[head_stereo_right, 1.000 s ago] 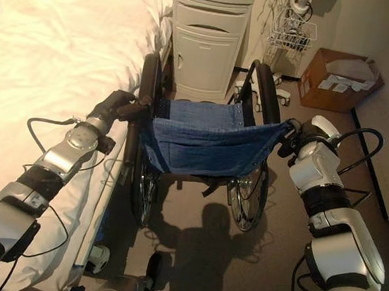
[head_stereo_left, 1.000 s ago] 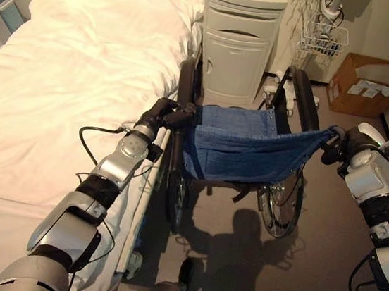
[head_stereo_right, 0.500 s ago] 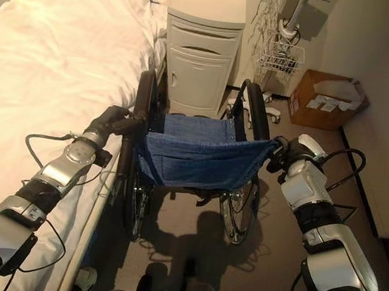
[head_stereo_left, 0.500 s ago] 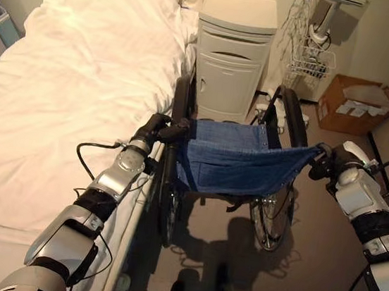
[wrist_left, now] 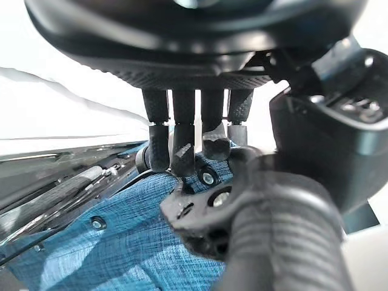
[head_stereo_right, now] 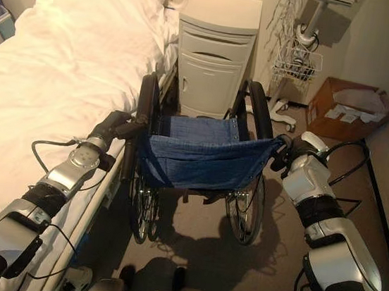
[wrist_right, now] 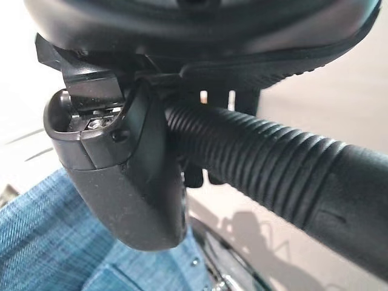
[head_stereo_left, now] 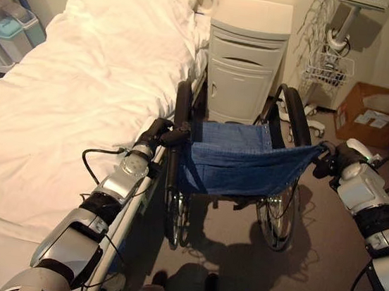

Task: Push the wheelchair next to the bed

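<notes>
- The black-framed wheelchair with blue denim seat cloth (head_stereo_left: 238,166) stands on the grey floor just beside the white-sheeted bed (head_stereo_left: 73,95), facing a cream bedside cabinet (head_stereo_left: 246,63).
- The left hand (head_stereo_left: 155,132) curls around its left push handle.
- The right hand (head_stereo_left: 332,161) wraps the ribbed right handle (wrist_right: 285,170).
</notes>
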You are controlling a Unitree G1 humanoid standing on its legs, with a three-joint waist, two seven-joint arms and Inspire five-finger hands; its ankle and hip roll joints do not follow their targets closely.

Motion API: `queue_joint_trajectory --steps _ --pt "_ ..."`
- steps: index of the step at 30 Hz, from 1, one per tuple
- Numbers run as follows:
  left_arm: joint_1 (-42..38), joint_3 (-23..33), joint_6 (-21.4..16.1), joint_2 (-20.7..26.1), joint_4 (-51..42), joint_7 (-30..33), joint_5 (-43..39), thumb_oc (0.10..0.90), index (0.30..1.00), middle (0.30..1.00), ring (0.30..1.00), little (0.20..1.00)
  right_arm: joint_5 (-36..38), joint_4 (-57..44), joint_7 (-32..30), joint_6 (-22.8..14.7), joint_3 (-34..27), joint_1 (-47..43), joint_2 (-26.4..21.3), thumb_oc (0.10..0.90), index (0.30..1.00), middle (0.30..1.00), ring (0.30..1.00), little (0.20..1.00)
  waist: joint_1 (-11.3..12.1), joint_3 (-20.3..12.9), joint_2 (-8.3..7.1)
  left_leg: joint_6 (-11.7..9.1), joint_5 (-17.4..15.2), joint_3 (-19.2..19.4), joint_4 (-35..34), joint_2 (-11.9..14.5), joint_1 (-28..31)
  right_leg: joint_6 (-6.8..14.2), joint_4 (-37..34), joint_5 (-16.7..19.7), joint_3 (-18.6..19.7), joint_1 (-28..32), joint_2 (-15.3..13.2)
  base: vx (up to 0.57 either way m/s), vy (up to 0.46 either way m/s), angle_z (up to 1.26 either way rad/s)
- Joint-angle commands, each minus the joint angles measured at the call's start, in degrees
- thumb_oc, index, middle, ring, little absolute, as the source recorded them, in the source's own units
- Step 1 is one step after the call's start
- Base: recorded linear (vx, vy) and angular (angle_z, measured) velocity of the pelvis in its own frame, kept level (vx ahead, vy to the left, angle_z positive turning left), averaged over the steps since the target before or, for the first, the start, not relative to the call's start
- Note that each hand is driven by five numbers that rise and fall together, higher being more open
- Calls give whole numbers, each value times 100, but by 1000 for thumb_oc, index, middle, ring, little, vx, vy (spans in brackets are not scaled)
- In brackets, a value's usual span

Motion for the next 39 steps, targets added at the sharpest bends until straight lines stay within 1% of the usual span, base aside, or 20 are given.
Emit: queue_joint_trajectory --steps 1,2,3,6,7,8,9,10,11,12,13,17,21,22,24,27,31,33,36,39 --pt "20 -308 168 36 220 -258 62 400 300 300 300 300 503 -443 534 -550 252 520 902 400 300 300 300 300 -50 139 -502 415 735 122 202 -504 -246 575 -598 440 -11 823 -786 184 205 -93" --pt "30 -310 181 64 215 -279 58 400 300 300 300 300 516 -455 533 -560 248 554 885 400 300 300 300 300 -48 111 -507 437 706 105 157 -526 -172 603 -600 452 -21 816 -822 214 283 -94" --pt "12 -323 200 155 211 -308 39 400 300 300 300 300 605 -485 448 -634 213 628 875 400 300 300 300 300 -49 45 -501 516 612 65 63 -605 -28 681 -577 495 -24 709 -913 104 219 -60" --pt "-112 -345 252 197 216 -231 21 400 300 300 300 300 749 -484 247 -751 184 558 926 400 300 300 300 300 -39 36 -497 623 505 84 88 -688 -37 742 -463 509 -32 471 -1031 -13 180 -26" --pt "-143 -347 254 202 234 -222 12 400 300 300 300 300 738 -461 231 -782 181 531 945 400 300 300 300 300 -30 46 -493 638 494 104 92 -695 -45 754 -428 519 -80 416 -1058 -65 193 -40" --pt "-181 -332 282 220 246 -217 -43 400 300 300 300 300 750 -422 132 -951 193 458 994 400 300 300 300 300 22 73 -491 666 477 176 85 -705 -59 797 -370 548 -221 320 -1126 -43 129 -50" --pt "-166 -291 331 213 230 -186 -69 400 300 300 300 300 739 -423 110 -1014 203 409 1022 400 300 300 300 300 62 79 -499 676 470 244 81 -700 -57 816 -364 567 -352 293 -1150 -33 105 -52" --pt "-157 -281 336 210 225 -182 -61 400 300 300 300 300 733 -423 109 -1021 205 402 1030 400 300 300 300 300 71 79 -500 678 467 255 78 -698 -54 820 -364 571 -374 288 -1155 -17 44 -50" --pt "-78 -196 388 187 183 -129 -67 533 500 500 500 500 715 -446 70 -1057 207 354 1088 533 500 500 500 500 148 72 -517 688 444 353 54 -679 -26 855 -391 611 -576 263 -1199 -21 23 -45" --pt "19 -86 499 178 92 -170 -101 800 900 900 900 900 729 -465 48 -1062 203 331 1127 800 900 900 900 900 230 60 -530 685 427 454 27 -654 -7 882 -439 664 -759 251 -1246 -30 9 -51" --pt "115 -18 496 153 40 -179 -99 800 900 900 900 900 735 -483 22 -1042 205 316 1161 800 900 900 900 900 288 45 -543 685 409 534 13 -630 6 905 -481 717 -885 243 -1296 -24 -12 -47" --pt "287 79 410 190 -39 -208 -78 800 900 900 900 900 769 -494 -69 -1124 193 280 1131 800 900 900 900 900 343 6 -545 712 372 578 -18 -608 44 922 -544 790 -884 215 -1341 -6 -14 -46" --pt "578 240 550 327 -233 -396 -233 800 900 900 900 900 863 -615 -102 -1116 107 302 991 800 900 900 900 900 399 -56 -549 736 350 560 -4 -601 54 930 -594 808 -874 247 -1343 9 -24 4" --pt "698 305 714 397 -320 -573 -293 800 900 900 900 900 902 -697 -113 -1129 48 318 888 800 900 900 900 900 419 -79 -551 741 340 545 3 -589 66 930 -594 803 -883 263 -1347 24 -41 5" --pt "758 342 716 443 -352 -633 -365 800 900 900 900 900 900 -741 -116 -1111 8 318 851 800 900 900 900 900 424 -89 -552 740 340 538 -4 -580 79 929 -598 804 -876 268 -1340 20 -39 5" --pt "1009 586 798 634 -559 -816 -663 800 900 900 900 900 1130 -964 -78 -970 -190 322 564 800 900 900 900 900 441 -128 -557 743 319 504 -15 -560 151 931 -649 793 -873 314 -1308 31 -101 4" --pt "1247 891 761 819 -679 -955 -1136 800 900 900 900 900 1412 -1036 -163 -1065 -375 179 218 800 900 900 900 900 450 -192 -551 724 295 497 -45 -531 267 918 -710 770 -894 379 -1274 42 -64 12" --pt "1368 1035 702 896 -700 -1029 -1184 800 900 900 900 900 1531 -1058 -296 -1150 -471 143 41 800 900 900 900 900 458 -236 -543 715 276 484 -54 -519 316 903 -715 732 -904 425 -1260 52 -69 2" --pt "1458 1161 608 1026 -668 -1115 -1239 800 900 900 900 900 1883 -1096 -414 -1157 -604 82 -204 800 900 900 900 900 449 -294 -543 695 264 478 -54 -494 367 873 -693 677 -930 465 -1242 43 -48 2" --pt "1518 1414 489 1241 -611 -1267 -1651 800 900 900 900 900 2315 -1025 -493 -1242 -820 1 -598 800 900 900 900 900 433 -380 -547 653 236 468 -61 -460 465 830 -694 608 -969 547 -1212 59 -50 2"
